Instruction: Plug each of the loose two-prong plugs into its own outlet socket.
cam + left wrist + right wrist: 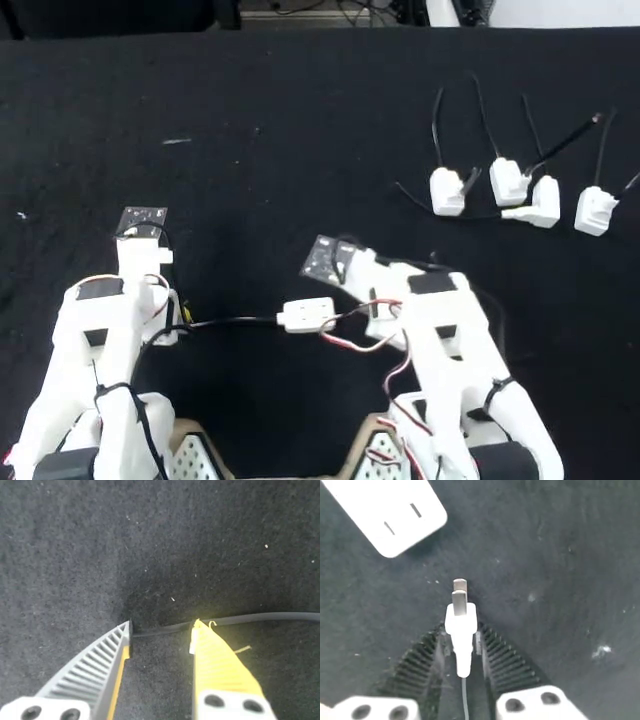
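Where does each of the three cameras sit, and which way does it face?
High view: fixed above the table, looking down; left arm and right arm show.
Left wrist view: on the left arm, looking down at the black cord crossing the gap of the open left pincer.
Right wrist view: on the right arm, facing the outlet socket; the right pincer holds a two-prong plug.
Shared: high and right wrist views both show the outlet socket.

Soft, even light falls from above on the black felt-covered bench (pixel 300 120), which swallows most of it. The small white plastic blocks with black cords (pixel 510 182) glare, their detail washed out. The white two-prong plug (pixel 461 622) shines brightly. In the left wrist view a dark shadow pools ahead of the ribbed fingers (pixel 215 665).
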You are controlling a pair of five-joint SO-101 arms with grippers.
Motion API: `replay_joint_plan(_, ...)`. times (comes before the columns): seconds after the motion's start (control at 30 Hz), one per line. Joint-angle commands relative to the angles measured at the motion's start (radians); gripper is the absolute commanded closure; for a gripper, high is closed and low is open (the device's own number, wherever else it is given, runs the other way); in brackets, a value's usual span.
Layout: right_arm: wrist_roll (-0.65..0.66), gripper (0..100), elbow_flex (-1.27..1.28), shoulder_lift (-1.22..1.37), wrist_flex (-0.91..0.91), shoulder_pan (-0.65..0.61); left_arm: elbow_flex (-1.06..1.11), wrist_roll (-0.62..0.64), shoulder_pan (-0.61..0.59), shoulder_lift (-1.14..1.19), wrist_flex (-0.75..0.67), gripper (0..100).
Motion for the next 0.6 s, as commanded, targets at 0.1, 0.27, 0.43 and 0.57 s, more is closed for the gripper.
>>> replay_joint_plan(0.1, -0.009, 82.1, 0.038, -0.027, -0.021, 0.032, 0.008, 0.005, 0.005, 0.011, -0.028, 80)
replay_joint_plan(0.27, -0.009, 86.9, 0.044, -0.027, -0.061, 0.040, 0.008, 0.005, 0.005, 0.011, -0.028, 80)
replay_joint_plan(0.43, -0.015, 97.9, 0.008, -0.036, -0.052, 0.038, 0.008, 0.005, 0.005, 0.011, -0.028, 80)
replay_joint_plan(0.57, -0.052, 98.8, -0.093, -0.094, 0.064, 0.020, 0.008, 0.005, 0.005, 0.011, -0.028, 80)
